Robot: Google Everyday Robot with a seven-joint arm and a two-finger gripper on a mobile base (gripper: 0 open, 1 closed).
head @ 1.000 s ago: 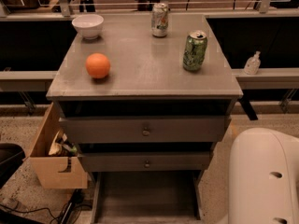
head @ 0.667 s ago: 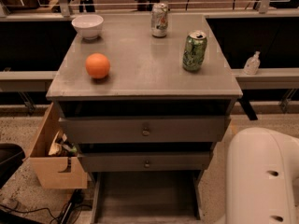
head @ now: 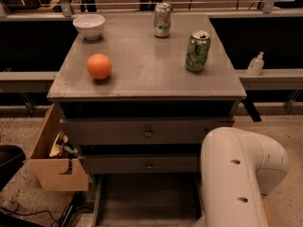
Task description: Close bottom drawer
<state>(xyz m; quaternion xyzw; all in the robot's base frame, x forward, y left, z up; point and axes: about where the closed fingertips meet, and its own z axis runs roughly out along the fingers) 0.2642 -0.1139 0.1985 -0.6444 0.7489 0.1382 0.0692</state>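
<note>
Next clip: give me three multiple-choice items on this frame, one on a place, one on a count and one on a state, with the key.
1. Where is the orange?
A. front left of the cabinet top
B. in a bowl
C. on the floor

2. How many cans stand on the top?
A. one
B. two
C. three

3. The bottom drawer is:
A. shut
B. pulled out
C. removed

Key:
1 A: the orange sits near the top's front left corner.
2 B: there is a silver can at the back and a green can nearer the right edge.
3 B: the drawer's tray juts out below the two knobbed drawers.

The gripper is out of view; only the white arm shows, at lower right.
</note>
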